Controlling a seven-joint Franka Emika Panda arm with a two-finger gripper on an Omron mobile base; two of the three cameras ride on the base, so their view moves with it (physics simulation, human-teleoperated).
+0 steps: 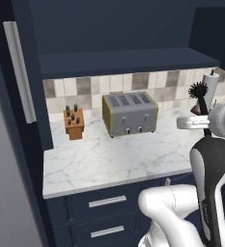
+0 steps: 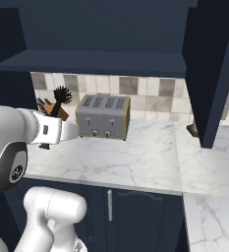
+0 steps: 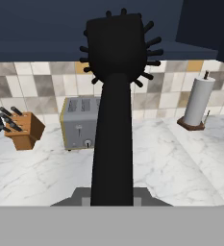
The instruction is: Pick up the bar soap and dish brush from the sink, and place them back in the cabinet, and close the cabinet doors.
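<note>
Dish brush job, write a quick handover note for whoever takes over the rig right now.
Gripper: shut on the dish brush, head up, held in the air over the marble counter in front of the toaster.
Cabinet: open, its shelf bare where visible; left door swung wide.
Done: brush picked up.
Left: set the brush on the shelf, fetch the bar soap, close both doors.

I see a broad open stretch of white marble counter (image 1: 109,164) in front of the boxy silver four-slot toaster (image 1: 130,114), which stands against the tiled wall beside the small wooden knife block (image 1: 74,124). The white paper-towel roll on its stand (image 3: 197,103) occupies the far right. Overhead, the dark navy cabinet shelf (image 2: 96,63) limits headroom, and its open navy door panel (image 2: 215,74) juts forward on the right.
</note>
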